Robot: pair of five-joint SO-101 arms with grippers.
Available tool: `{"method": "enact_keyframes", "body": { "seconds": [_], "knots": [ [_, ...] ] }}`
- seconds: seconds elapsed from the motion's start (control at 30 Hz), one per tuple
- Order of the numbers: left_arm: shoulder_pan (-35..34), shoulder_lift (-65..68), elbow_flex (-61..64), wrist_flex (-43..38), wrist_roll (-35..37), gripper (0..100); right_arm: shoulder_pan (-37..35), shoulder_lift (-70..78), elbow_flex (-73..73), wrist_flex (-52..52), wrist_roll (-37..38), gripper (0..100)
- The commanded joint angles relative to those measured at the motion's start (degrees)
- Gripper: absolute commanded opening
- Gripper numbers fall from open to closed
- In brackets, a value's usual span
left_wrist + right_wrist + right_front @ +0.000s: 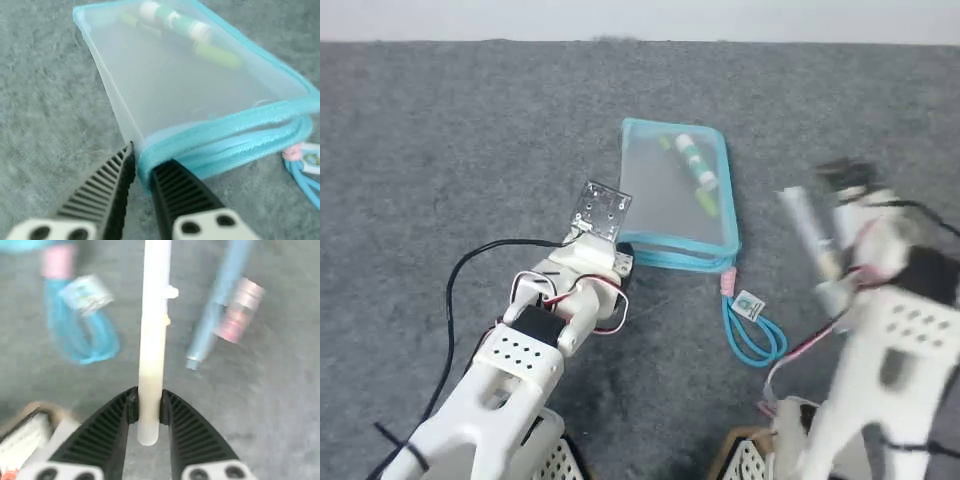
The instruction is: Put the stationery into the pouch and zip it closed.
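Pinches a corner of the pouch with the left tool, jaws almost together on the teal trim. Holds it flat on the grey table, about mid-table in the high view. Inside the pouch, a green marker along the edge nearer the right arm. Off the pouch's near corner, a blue cord with a tag, loose on the table. Grips a white pen in the right tool, jaws tight on one end, beside the pouch and apart from it. Beyond the white pen, a blurred blue pen with a separate pinkish-and-white thing beside it; cannot tell whether resting on the table.
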Motion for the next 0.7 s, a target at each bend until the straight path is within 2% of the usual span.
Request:
{"method": "enact_keyframes", "body": {
  "seconds": [0.0,0.1,0.2,0.53,0.67],
  "knots": [
    [0.00,0.53,-0.92,-2.55,-0.70,1,-15.52,-4.53,3.69,2.68,-1.23,0.6],
    [0.00,0.53,-0.92,-2.55,-0.70,1,-27.30,-4.35,8.79,2.59,-1.23,0.6],
    [0.00,0.53,-0.92,-2.55,-0.70,1,-32.57,-4.35,9.93,1.36,-6.86,0.6],
    [0.35,0.53,-0.92,-2.55,-0.70,1,-31.60,0.92,5.71,-1.71,-18.37,0.6],
    [0.00,0.53,-0.84,-2.55,-0.70,1,-27.56,1.36,0.00,0.75,-18.55,0.6]
  ]
}}
